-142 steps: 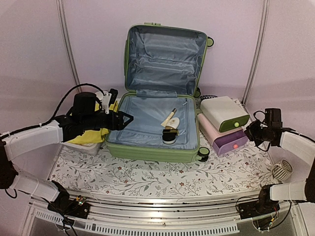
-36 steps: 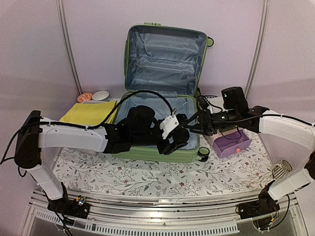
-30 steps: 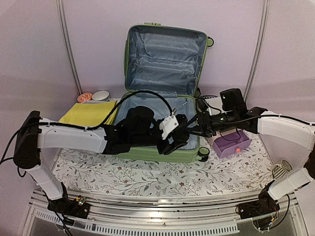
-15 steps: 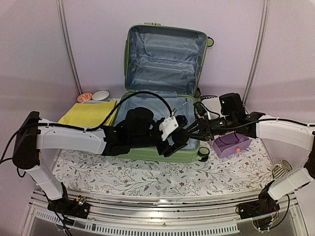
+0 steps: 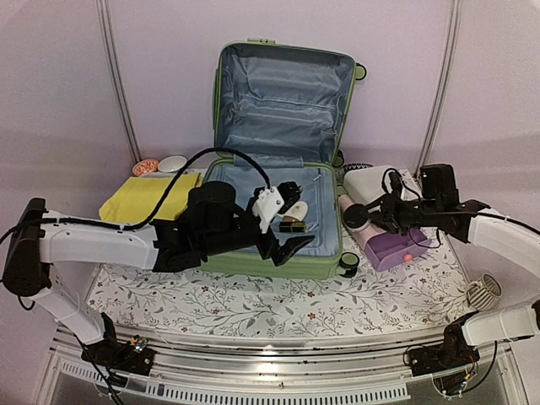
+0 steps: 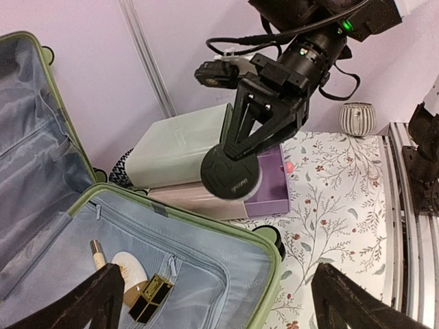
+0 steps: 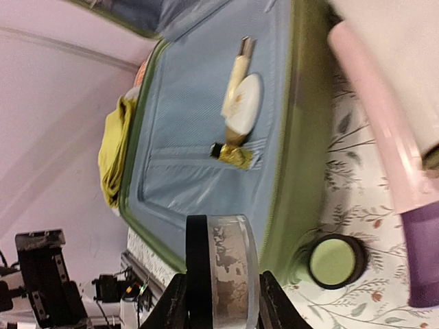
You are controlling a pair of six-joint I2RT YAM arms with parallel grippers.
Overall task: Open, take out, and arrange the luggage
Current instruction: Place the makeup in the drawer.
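— Luggage (image 5: 283, 101) position?
— Centre of the top view, on the flowered table (image 5: 253, 308). Open: lid upright against the back wall, base flat, grey-blue lining showing.
— Contents?
— Cream tube (image 7: 236, 86), pale oval case (image 7: 245, 103) and a small gold-and-black stick (image 7: 232, 154). All lie together toward the right side of the base.
— Left gripper (image 5: 294, 218)?
— Over the lower right part of the base. Fingers spread wide, nothing between them.
— Right gripper (image 5: 361, 215)?
— Just right of the luggage, by the pink-and-purple box (image 5: 392, 245). Fingers clamped on a round jar (image 6: 232, 179) held on edge, black on one side and clear on the other.
— Anything else noted?
— White box (image 5: 380, 190) just beyond the pink one. Yellow cloth (image 5: 152, 196) left of the luggage. Ribbed cup (image 5: 483, 291) at lower right, well apart from the rest.
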